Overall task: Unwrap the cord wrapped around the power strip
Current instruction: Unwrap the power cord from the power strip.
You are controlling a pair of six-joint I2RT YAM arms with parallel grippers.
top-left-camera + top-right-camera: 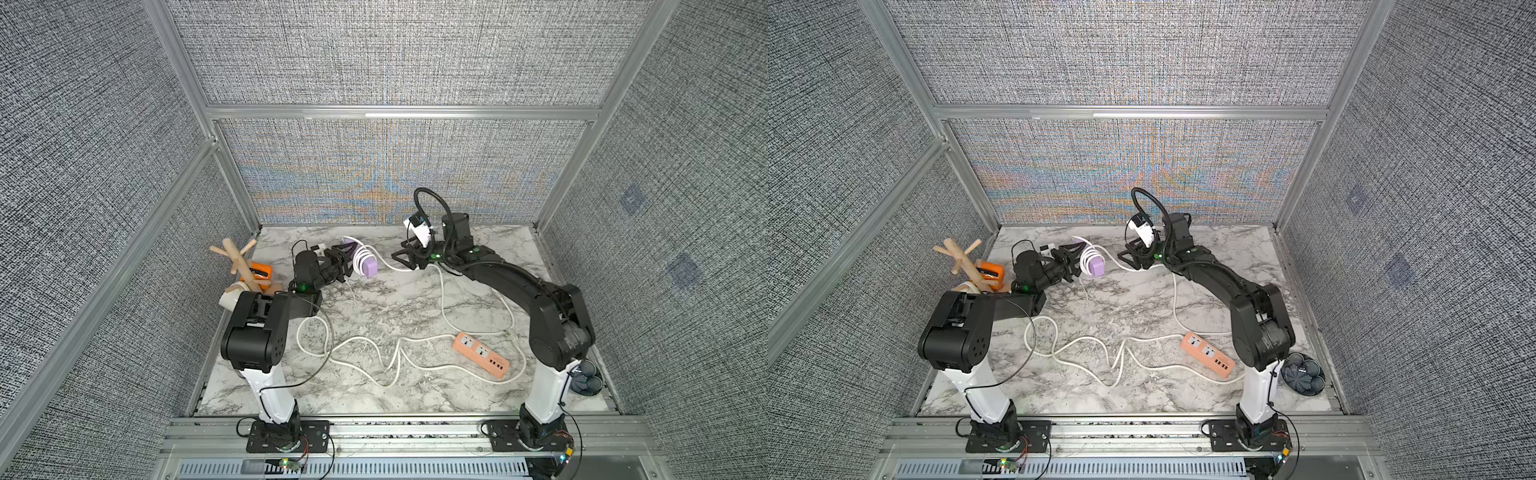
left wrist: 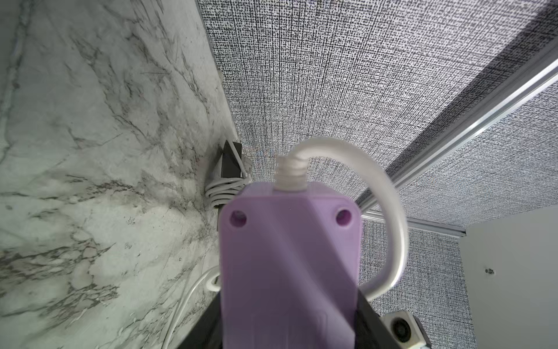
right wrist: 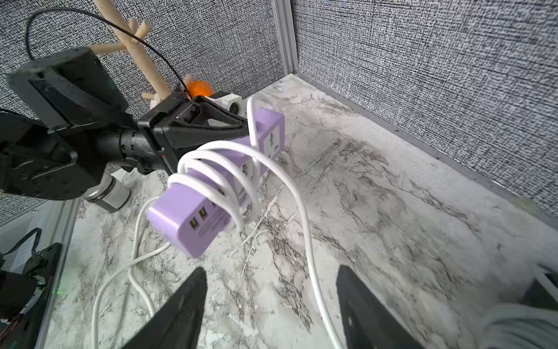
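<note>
Now pinches the purple power strip (image 1: 368, 266) in the left gripper (image 1: 349, 258), jaws closed on its sides, strip lifted off the marble table (image 1: 353, 399) near the back wall (image 1: 395, 166). Carries several loops of white cord (image 3: 217, 169) around its body, loose tail hanging to the table. Holds the right gripper (image 3: 271, 272) just beside, jaws spread, cord running between them; contact there impossible to tell.

both arms are the same build: the left arm (image 1: 253, 332) and right arm (image 1: 555, 320) carry chunky black joint housings over a white lower link, bolted to black base plates (image 1: 316, 434). a thin black cable (image 1: 331, 332) loops off the left one; a ribbed black hose (image 1: 430, 197) and white wrist camera (image 1: 419, 229) crown the right. black wedge fingers on the right gripper (image 3: 270, 269).
</note>
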